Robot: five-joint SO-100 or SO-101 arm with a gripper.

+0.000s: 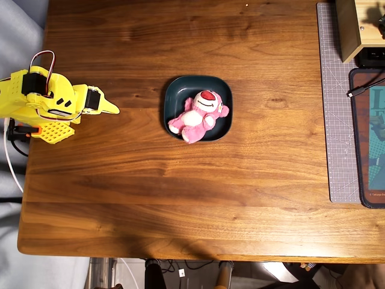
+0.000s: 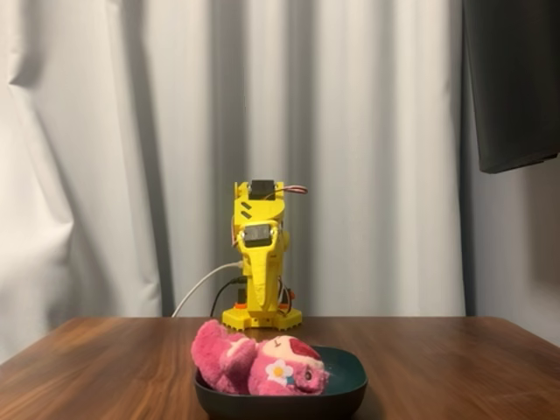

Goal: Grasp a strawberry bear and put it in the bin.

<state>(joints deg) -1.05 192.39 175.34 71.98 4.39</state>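
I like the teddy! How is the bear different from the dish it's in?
The bear is pink with white patches and fluffy; the dish is dark teal and smooth. The bear is smaller and lies inside on its back; the dish is wider and sits flat on the table. Both are mid-table, away from the yellow arm.

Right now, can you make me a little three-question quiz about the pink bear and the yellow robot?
1. True or false: the strawberry bear lies in the bin.
2. Where is the claw in the overhead view? A) gripping the bear B) folded back at the table's left edge, away from the bin C) inside the bin
3. Fill in: the table is made of ____.

Key: 1 true; 2 B; 3 wood.
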